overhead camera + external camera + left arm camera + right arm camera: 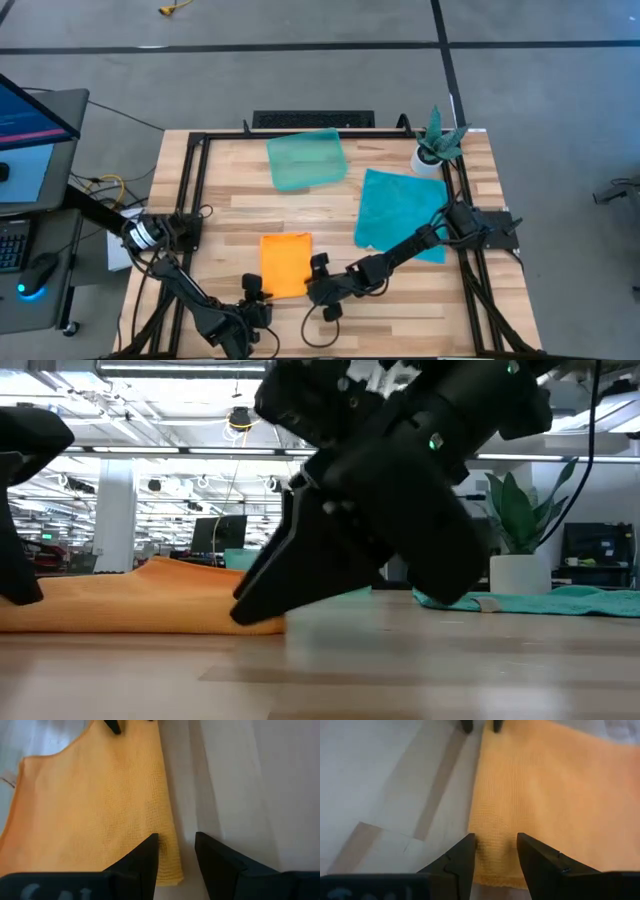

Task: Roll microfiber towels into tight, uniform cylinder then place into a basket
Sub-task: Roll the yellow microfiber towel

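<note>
Orange towel flat | left claw, right claw low, parted, astride opposite edges

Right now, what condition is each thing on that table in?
Bright orange cloth towel: folded flat, unrolled.
Teal-blue cloth towel: spread flat.
Pale-green translucent plastic basket: empty.
Left gripper: open at the orange towel's edge.
Right gripper: open over the opposite edge.

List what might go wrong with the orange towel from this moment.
1. Both grippers, left and right, sit open at opposite corners of the near edge of the folded orange microfiber towel; uneven pinches may skew the roll.
2. The right gripper straddles only the towel's edge, so the cloth might slip out.
3. The translucent pale-green plastic basket lies far across the table.
</note>
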